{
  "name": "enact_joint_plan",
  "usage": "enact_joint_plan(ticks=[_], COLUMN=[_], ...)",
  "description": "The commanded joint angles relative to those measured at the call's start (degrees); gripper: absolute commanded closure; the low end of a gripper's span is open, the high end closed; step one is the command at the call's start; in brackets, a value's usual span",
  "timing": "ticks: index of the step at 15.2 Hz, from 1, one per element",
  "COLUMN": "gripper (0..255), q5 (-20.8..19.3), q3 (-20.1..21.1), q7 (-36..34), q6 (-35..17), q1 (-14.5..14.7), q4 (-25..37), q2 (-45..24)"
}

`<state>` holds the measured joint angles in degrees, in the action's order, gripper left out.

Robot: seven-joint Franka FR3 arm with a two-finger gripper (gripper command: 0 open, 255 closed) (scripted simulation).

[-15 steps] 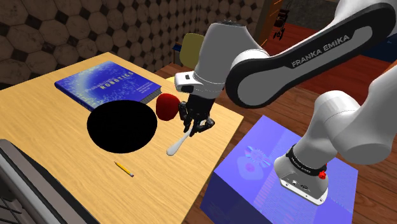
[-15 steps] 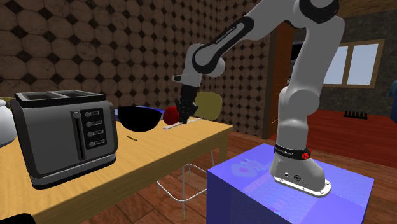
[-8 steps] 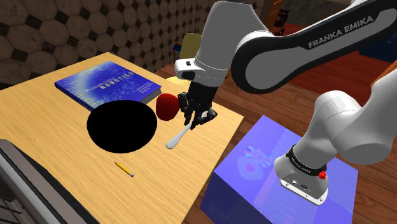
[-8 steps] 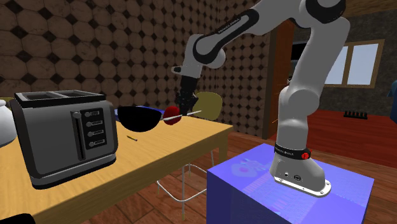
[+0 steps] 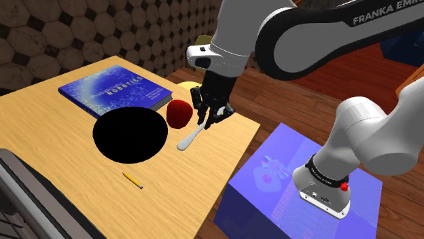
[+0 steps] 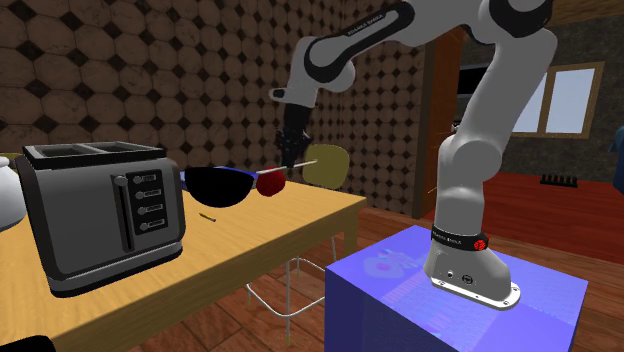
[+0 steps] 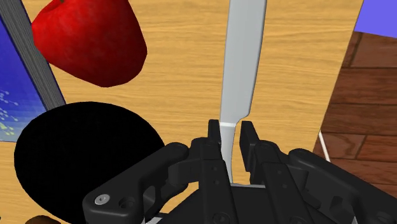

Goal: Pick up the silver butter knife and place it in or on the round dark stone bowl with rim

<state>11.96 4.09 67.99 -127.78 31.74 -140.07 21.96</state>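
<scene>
Lying at the table's (image 5: 68,156) far left is a blue book (image 5: 115,90), with the round black bowl (image 5: 102,139) just nearer and a pencil (image 5: 132,180) nearer again. Right of the bowl sits a red fruit (image 5: 179,113). Beside it the black gripper (image 5: 206,122) has its fingers clamped on the pale grey knife (image 5: 187,140), held slanting above the tabletop just right of the bowl. Farthest right stands the blue box (image 5: 272,183).
</scene>
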Motion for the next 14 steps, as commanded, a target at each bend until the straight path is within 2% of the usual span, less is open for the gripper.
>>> enact_joint_plan(ticks=[1,10,14], gripper=[255,255,255], q5=[-0.2,-0.9,-1.5], q3=[0.0,-0.2,0.9], q7=[-0.3,-1.3,-2.9], q6=[1.7,8.1,7.6], q1=[-0.1,-0.3,-0.1], q4=[1.2,6.2,15.0], q2=[0.4,2.0,-7.2])
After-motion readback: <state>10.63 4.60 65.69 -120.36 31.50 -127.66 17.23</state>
